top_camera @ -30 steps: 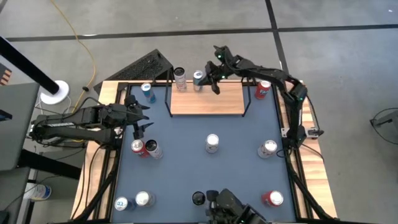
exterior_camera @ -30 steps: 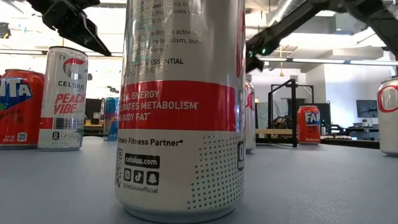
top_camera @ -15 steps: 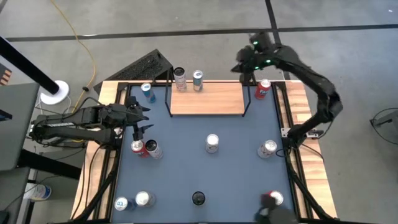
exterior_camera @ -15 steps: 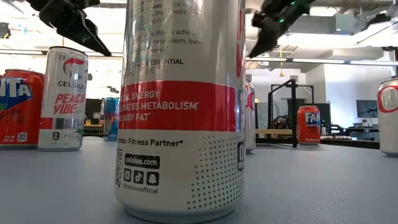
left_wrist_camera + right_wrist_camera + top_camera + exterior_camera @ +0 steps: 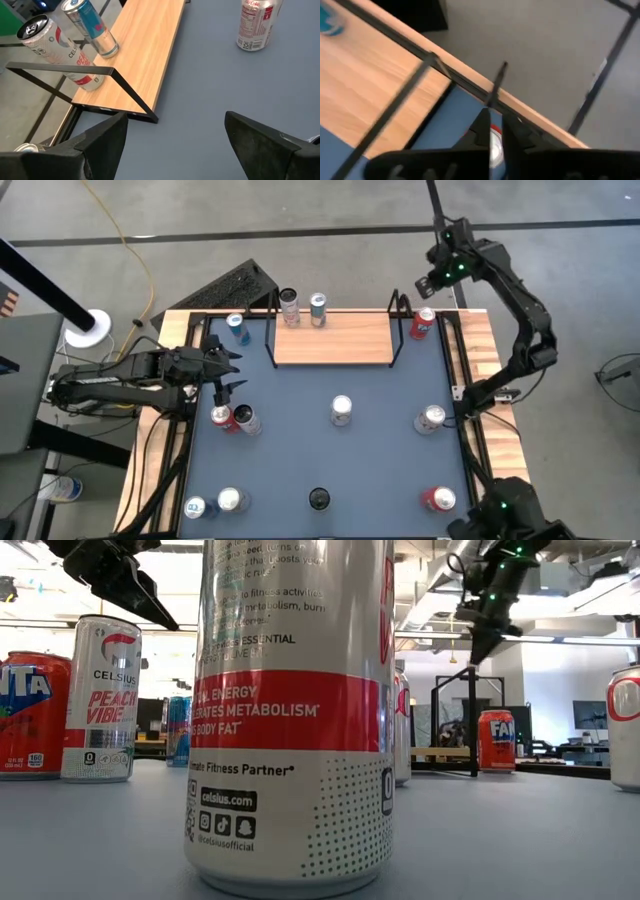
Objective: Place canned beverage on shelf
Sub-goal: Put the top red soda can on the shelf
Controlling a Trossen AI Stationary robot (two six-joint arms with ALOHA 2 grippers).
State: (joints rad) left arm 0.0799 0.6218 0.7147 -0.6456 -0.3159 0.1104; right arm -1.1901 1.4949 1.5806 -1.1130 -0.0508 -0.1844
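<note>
The shelf (image 5: 332, 340), a light-wood board with black wire ends, lies at the mat's far side. Two cans stand upright on its far left part: a white and red one (image 5: 289, 307) (image 5: 60, 50) and a blue and silver one (image 5: 318, 309) (image 5: 90, 27). My right gripper (image 5: 430, 280) (image 5: 495, 132) hangs high over the table's far right corner, above a red can (image 5: 423, 323). It points steeply down, with only a narrow gap between its fingers and nothing in it. My left gripper (image 5: 222, 370) (image 5: 175, 145) waits open at the mat's left side, empty.
Loose cans stand on the blue mat: a blue one (image 5: 240, 328) far left, two (image 5: 234, 418) under the left gripper, one in the middle (image 5: 342, 410), one at the right (image 5: 432, 418), several along the near edge (image 5: 232, 500). One (image 5: 295, 710) fills the low view.
My right gripper has swung from beside the two cans on the shelf's far left toward the table's far right corner. It has risen and turned, and now points more steeply down. The two cans stay upright on the shelf.
</note>
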